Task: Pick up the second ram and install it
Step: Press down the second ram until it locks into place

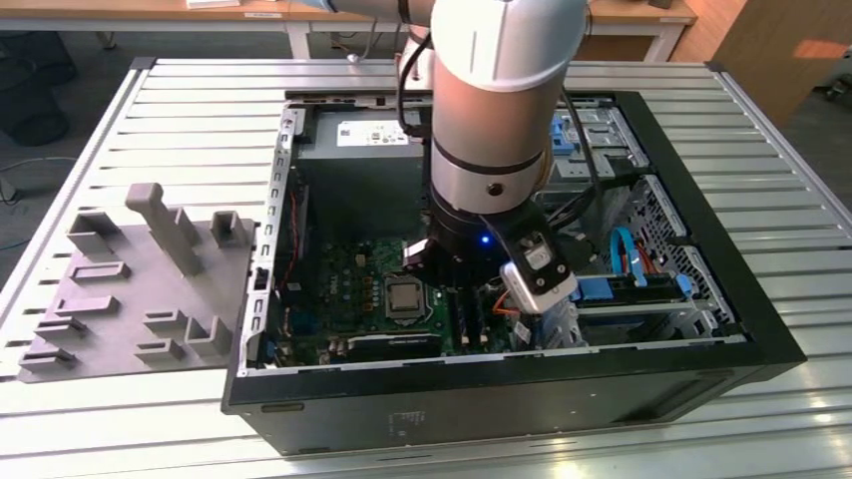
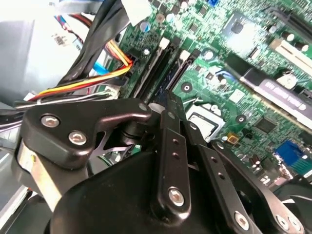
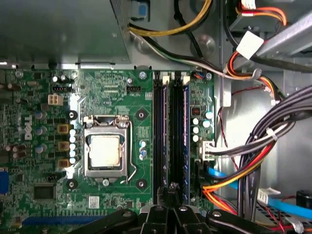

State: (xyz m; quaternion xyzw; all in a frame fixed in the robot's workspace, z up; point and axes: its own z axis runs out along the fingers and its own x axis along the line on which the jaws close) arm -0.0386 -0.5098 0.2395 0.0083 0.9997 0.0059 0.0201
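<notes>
Green motherboard (image 3: 112, 87), and I'll place everything off the CPU socket (image 3: 105, 148). Just beside the socket run the memory slots, with two dark blue sticks standing in them. The second ram (image 3: 165, 131) is the stick closer to the socket. The other stick (image 3: 185, 131) sits one slot further out, with a narrow black gap between them.

The gripper (image 3: 171, 187) has its jaws pressed together with nothing between them. Its tip is right over one end of the second ram, but I can't tell if it's actually touching. In the second wrist view the gripper (image 2: 168, 97) lines up with that same stick (image 2: 180, 66).

Room is tight. Past the slots, on the side away from the socket, there's a metal wall and then a thick bundle of cables (image 3: 263, 146) in black, orange, yellow and red. In the exterior view the arm (image 1: 500, 100) drops straight into the open case (image 1: 533, 374), with the case's walls close around it. The grey tray (image 1: 120, 289) lies outside the case on the slatted table (image 1: 200, 100), well apart from the socket.

For writing, there's white lettering on the board next to the socket. There's also a pale label (image 1: 373, 132) on the grey box beyond it.
</notes>
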